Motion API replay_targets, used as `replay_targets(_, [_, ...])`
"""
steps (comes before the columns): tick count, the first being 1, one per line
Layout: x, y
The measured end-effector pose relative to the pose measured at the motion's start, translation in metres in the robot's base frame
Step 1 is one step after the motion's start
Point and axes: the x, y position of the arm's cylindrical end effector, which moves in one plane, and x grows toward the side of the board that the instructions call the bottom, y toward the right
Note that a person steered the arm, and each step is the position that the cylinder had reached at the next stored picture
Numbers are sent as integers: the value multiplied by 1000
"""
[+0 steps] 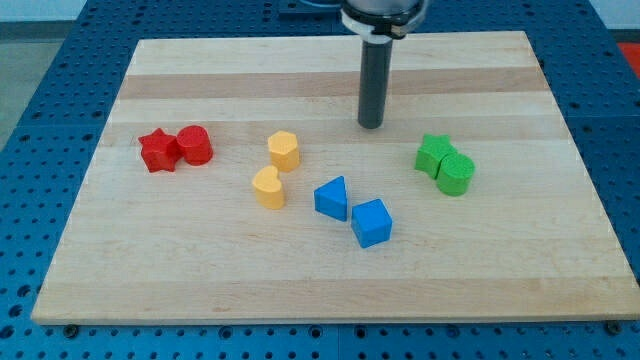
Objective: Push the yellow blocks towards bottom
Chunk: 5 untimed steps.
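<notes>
Two yellow blocks lie left of the board's middle: a yellow hexagon-like block (pixel 284 150) and, just below and to its left, a yellow heart-shaped block (pixel 268 187). They stand close together, not quite touching. My tip (pixel 371 125) rests on the board at the end of the dark rod, above and to the right of both yellow blocks, well apart from them. It touches no block.
A red star (pixel 157 151) and a red cylinder (pixel 195 145) touch at the left. A blue triangle (pixel 332 198) and a blue cube (pixel 371 222) sit below the tip. A green star (pixel 433 154) and a green cylinder (pixel 456 174) sit at the right. The wooden board (pixel 330 280) is ringed by blue perforated table.
</notes>
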Motion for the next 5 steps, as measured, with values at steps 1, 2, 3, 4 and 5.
replay_targets(1, [23,-24])
replay_targets(2, [44,-47])
replay_targets(3, [61,-65])
replay_targets(4, [71,-73])
replay_targets(5, [83,-75])
